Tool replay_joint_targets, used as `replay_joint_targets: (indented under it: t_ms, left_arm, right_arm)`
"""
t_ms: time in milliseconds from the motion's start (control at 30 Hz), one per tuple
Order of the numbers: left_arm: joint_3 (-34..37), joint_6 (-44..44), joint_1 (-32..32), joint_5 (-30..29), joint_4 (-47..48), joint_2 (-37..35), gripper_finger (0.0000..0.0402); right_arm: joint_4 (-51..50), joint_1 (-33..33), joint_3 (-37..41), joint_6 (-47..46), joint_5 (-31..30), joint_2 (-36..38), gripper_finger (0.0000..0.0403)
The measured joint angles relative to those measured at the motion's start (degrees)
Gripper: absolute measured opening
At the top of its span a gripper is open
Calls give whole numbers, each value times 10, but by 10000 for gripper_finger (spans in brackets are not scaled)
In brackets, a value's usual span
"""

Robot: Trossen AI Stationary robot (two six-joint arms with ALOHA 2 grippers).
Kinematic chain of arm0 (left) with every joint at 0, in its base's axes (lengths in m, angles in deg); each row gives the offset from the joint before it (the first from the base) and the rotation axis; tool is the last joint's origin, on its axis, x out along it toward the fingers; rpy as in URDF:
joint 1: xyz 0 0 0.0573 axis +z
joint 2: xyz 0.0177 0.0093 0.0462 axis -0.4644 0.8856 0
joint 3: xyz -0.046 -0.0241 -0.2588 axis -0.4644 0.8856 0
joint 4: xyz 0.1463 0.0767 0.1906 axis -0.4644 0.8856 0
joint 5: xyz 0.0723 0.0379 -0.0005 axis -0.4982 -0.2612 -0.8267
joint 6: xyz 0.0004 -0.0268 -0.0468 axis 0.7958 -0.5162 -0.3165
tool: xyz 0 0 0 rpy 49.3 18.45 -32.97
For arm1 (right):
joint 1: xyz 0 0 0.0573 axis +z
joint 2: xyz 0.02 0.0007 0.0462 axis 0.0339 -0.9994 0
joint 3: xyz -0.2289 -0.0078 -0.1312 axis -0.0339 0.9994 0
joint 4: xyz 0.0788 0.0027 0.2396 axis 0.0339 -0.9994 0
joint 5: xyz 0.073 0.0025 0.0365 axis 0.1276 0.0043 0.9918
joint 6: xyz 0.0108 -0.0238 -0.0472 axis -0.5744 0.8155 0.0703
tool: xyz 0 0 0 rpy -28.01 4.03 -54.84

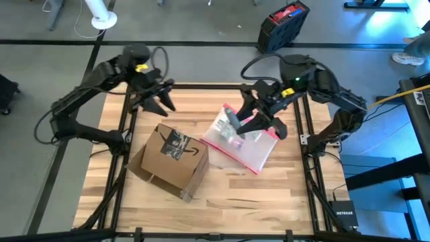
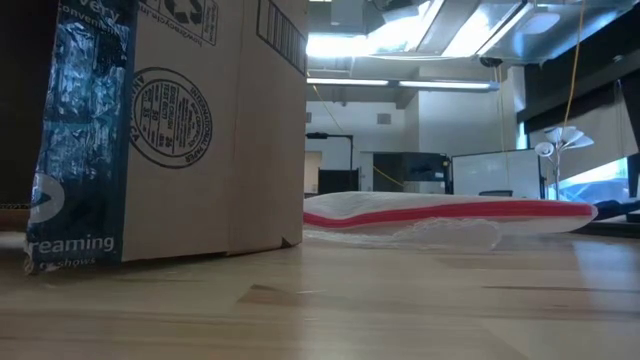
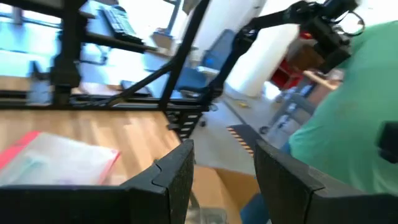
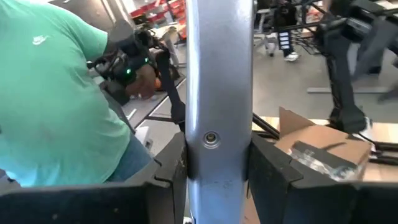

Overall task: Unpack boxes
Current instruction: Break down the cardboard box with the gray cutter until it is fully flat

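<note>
1. The cardboard box (image 1: 169, 160) sat lower left of centre in the high view, on the wooden table (image 1: 269, 195), tipped on its side with flaps splayed toward the frame's lower left. Black printed tape and the arrow logo faced up.
2. In the low view the box filled nearly the left half of the frame and the tape strip ran down its left edge. It rested flat on the tabletop.
3. The clear pouch (image 1: 240, 142) with the pink-red edge lay right of the box, close but apparently not touching it. It was already out of the box.
4. The left gripper (image 1: 158, 98) hung above the table's upper left, clear of the box. Its fingers stood apart with nothing between them.
5. The right gripper (image 1: 259, 119) sat over the upper part of the pouch. In the right wrist view its fingers (image 4: 268, 171) clamped a grey, rod-like, metal-looking piece (image 4: 219, 93) with a small screw. I could not tell what that piece was.
6. A person in a green shirt (image 4: 56, 99) showed in both wrist views, beyond the table.
7. Handling, as a judgement: the box looked light, probably empty or nearly so. Corrugated walls are stiff but flaps flex, so it should slide easily on the wood if pushed.
8. Best hold is likely a pinch on a flap edge or the open rim wall. The taped face looks slick and too wide for the jaws.
</note>
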Motion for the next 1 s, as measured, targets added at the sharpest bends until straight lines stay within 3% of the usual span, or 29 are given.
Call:
replay_joint_targets:
  t_ms: [533,767,1000]
  left_arm:
    - [21,48,116,-59,184,-153,156]
    - [140,4,159,-50,156,-237,156]
    - [271,-128,182,-41,-14,-327,156]
  right_arm:
    - [-122,0,0,4,-102,86,124]
    - [-139,1,0,4,-149,125,124]
    - [-140,0,81,2,-175,176,124]
